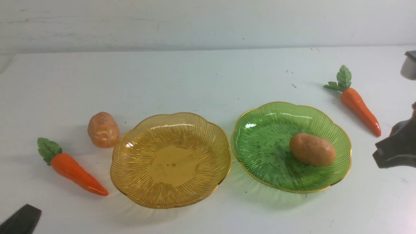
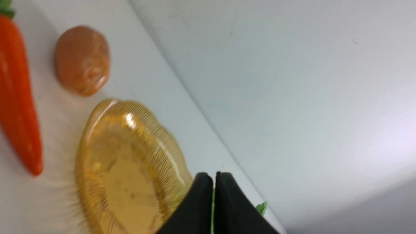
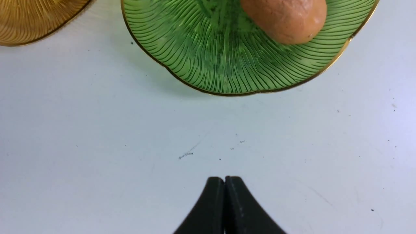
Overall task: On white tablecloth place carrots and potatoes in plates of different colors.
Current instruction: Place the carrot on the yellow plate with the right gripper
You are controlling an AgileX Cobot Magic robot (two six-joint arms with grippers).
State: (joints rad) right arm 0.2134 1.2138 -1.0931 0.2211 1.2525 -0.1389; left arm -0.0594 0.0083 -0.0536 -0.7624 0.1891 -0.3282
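Both pincers, left and right, are clenched empty; open the left wide before straddling the potato at the amber plate's ten o'clock.

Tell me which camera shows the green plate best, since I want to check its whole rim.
The front view: it shows the green plate complete, its gold rim unbroken. The right wrist view shows only part, cut off by the picture's edge; the left wrist view gives just a sliver beside the pincer.

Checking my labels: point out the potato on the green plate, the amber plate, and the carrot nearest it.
potato [image 1: 312,149]: front view, middle
amber plate [image 1: 173,164]: front view, flat centre
carrot [image 1: 76,173]: front view, orange root
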